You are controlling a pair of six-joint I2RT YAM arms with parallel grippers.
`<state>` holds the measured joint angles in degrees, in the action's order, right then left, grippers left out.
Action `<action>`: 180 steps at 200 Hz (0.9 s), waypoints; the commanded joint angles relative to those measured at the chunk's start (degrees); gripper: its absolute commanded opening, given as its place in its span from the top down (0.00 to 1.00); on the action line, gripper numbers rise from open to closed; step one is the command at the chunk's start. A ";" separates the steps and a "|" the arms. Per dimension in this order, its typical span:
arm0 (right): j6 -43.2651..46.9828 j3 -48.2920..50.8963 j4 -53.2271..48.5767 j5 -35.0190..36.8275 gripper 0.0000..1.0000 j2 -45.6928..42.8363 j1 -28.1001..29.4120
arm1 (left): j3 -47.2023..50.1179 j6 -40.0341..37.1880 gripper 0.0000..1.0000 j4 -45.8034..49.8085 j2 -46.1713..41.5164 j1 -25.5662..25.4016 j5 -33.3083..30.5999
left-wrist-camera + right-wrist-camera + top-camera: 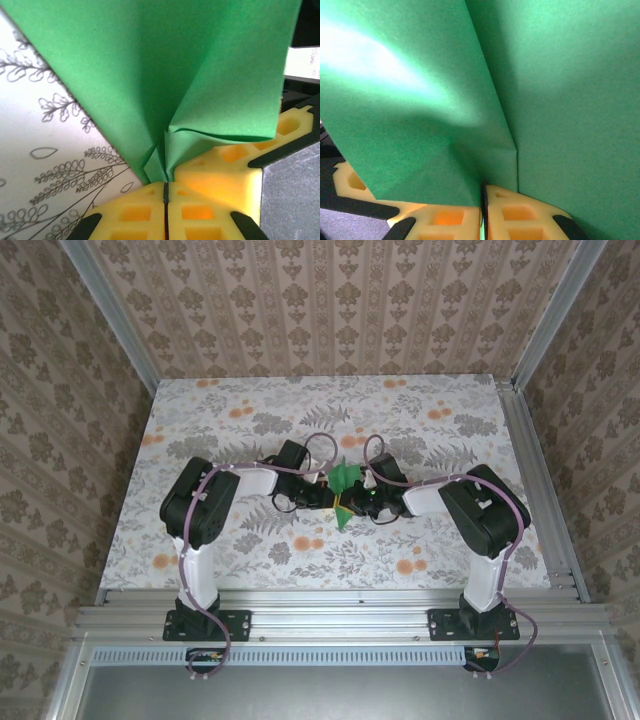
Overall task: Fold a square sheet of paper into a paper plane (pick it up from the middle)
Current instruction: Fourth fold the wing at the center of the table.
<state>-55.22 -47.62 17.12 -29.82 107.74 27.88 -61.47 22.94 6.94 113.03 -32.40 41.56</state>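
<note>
The table (200, 400) has a white top printed with grey leaves and orange blossoms; the blossoms cluster toward 11, 1, 5 and 7 o'clock. A metal rail (340, 602) borders its 6 o'clock edge, and another borders the 3 o'clock side. The green paper (346, 478) sits over the centre; whether it touches the top cannot be told.
</note>
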 commanded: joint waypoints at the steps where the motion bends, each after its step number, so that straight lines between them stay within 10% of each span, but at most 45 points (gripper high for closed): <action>1: 2.64 0.37 -8.01 5.37 0.86 3.45 -0.23 | 1.21 0.86 0.90 8.79 -0.81 1.89 -5.77; 180: 4.08 0.55 -8.70 5.42 0.76 2.51 -0.19 | -5.45 7.99 0.88 1.70 -1.16 3.75 0.10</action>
<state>-52.95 -48.73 15.46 -29.95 107.70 28.01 -66.04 29.50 9.34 112.16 -28.84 40.14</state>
